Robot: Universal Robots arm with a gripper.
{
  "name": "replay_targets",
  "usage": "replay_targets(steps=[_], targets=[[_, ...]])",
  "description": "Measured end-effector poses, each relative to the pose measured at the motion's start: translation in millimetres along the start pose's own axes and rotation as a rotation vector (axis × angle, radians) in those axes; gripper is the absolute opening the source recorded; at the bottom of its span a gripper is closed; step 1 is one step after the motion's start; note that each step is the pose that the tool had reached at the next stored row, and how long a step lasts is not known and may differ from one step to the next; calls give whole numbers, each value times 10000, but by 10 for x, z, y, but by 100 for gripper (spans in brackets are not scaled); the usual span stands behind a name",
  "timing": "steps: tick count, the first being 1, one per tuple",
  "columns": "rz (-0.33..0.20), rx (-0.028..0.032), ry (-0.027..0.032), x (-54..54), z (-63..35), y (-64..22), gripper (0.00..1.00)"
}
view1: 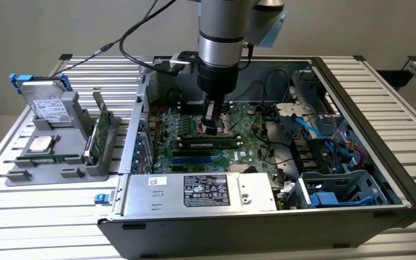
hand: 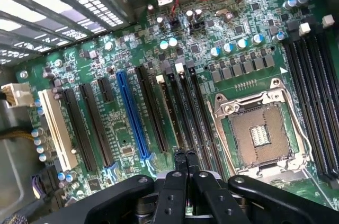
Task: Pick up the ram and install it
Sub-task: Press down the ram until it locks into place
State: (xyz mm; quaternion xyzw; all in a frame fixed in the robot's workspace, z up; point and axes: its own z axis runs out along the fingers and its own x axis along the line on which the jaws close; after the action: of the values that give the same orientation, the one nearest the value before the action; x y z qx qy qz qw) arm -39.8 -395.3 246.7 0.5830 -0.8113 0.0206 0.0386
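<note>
The arm is reaching down into the open computer case [view1: 381, 179], which is sitting on the slatted surface [view1: 41, 216] and taking up the centre and the exterior view's right. The pincer [view1: 212, 129] is hanging low over the motherboard [view1: 193, 122], near the middle of the frame. In the wrist view its two dark fingers [hand: 176, 167] are lying pressed together with nothing between them, their tips hovering over the board between the long dark slots and the open processor socket [hand: 259, 134].

The ram [view1: 208, 144] is standing on edge in a memory slot at the centre of the exterior view, just beneath the pincer, its pale label strip facing the camera. Whether the pincer is touching it cannot be told.

On the exterior view's left, a grey holder [view1: 56, 173] is carrying a hard drive [view1: 47, 107], a small square silver processor chip [view1: 41, 143] and a taller green card [view1: 104, 129] standing upright.
</note>
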Motion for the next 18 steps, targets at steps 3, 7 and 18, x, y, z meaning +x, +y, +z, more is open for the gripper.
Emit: replay_targets(steps=[3,7,18], targets=[[495,-43,-6,0,0,0,10],[1174,-102,-14,0,0,0,10],[3037,-264,-35,0,3,0,10]])
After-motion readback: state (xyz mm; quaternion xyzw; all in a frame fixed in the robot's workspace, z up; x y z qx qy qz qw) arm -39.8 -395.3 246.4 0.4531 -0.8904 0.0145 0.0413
